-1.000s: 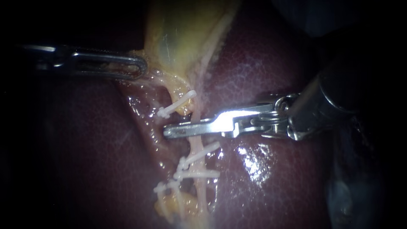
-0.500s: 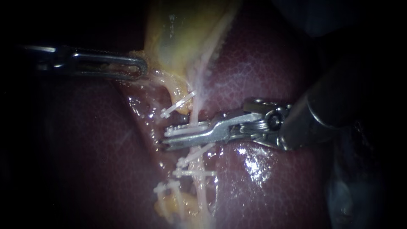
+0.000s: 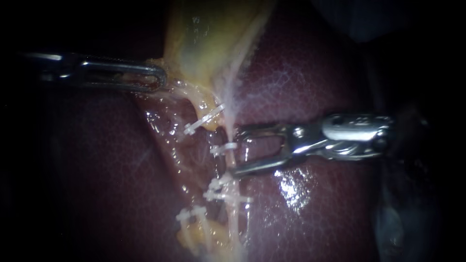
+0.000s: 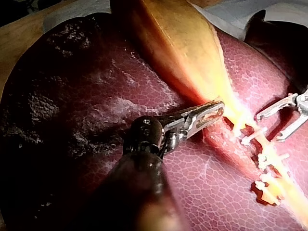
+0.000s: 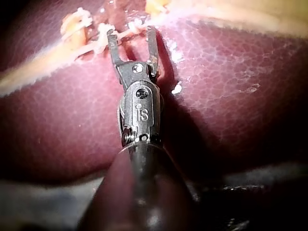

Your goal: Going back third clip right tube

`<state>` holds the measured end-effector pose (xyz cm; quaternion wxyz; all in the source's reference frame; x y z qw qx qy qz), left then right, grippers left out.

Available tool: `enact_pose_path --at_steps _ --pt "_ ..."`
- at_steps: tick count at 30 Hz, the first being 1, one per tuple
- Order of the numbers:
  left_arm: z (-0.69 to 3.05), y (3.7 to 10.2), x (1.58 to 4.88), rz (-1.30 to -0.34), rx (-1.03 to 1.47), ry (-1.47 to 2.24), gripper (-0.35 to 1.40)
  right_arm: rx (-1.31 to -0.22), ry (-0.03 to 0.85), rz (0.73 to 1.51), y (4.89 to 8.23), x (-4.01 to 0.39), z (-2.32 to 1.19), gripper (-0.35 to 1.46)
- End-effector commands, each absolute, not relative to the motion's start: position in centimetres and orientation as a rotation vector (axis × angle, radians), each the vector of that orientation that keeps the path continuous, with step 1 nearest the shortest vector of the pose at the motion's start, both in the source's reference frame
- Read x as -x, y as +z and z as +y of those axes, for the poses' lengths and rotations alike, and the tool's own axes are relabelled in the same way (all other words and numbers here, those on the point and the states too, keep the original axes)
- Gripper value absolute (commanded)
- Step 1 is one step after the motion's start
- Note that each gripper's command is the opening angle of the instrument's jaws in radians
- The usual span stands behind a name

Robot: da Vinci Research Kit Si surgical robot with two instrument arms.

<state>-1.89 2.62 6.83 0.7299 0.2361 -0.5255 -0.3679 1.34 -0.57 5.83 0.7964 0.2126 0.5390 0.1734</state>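
Closest in, the right instrument (image 3: 234, 151) reaches across the liver (image 3: 301, 208) from the right. Its two jaws are spread wide with a clear gap between them and nothing in their grip. The right wrist view shows the same: the forked tips (image 5: 132, 36) stand apart, just reaching the pale strand ahead of them.

At the mouth of those jaws sits the third clip (image 3: 224, 147), a small white bar lying across the right tube (image 3: 233, 218). It is about level with the middle of the gap, and neither jaw presses on it. Further down the same tube are two lower clips (image 3: 227, 197), close together and slightly askew.

Just beside that tube runs the left tube (image 3: 206, 104), yellower and thicker. One white clip (image 3: 204, 119) crosses it above the level of the third clip, and two more clips cross it low down, side by side.

Beyond all this, the left instrument (image 3: 160, 77) comes in from the left. Its slotted jaws lie together, clamped on the fringe of yellow tissue at the narrow end of the gallbladder (image 3: 213, 43). The left wrist view shows those jaws (image 4: 219, 109) pinched on the same yellow edge, with the right instrument's open jaws well apart from them, past the clips.

The gallbladder widens away behind, with dark red liver on both sides of it.
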Motion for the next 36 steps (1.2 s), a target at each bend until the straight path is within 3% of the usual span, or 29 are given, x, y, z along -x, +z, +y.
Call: enact_pose_path --at_steps 1,11,36 --pt "2.62 6.82 1.89 -1.158 -0.521 -0.81 -0.35 -0.441 0.36 1.158 5.77 -1.27 -0.55 0.5" --pt "2.62 6.82 1.89 -1.158 -0.52 -0.81 -0.35 -0.358 0.228 1.173 5.42 -0.75 -0.58 0.5" --pt "2.49 7.44 2.31 -1.16 -0.513 -0.776 -0.35 -0.343 0.187 1.156 5.27 -0.77 -0.68 0.5"
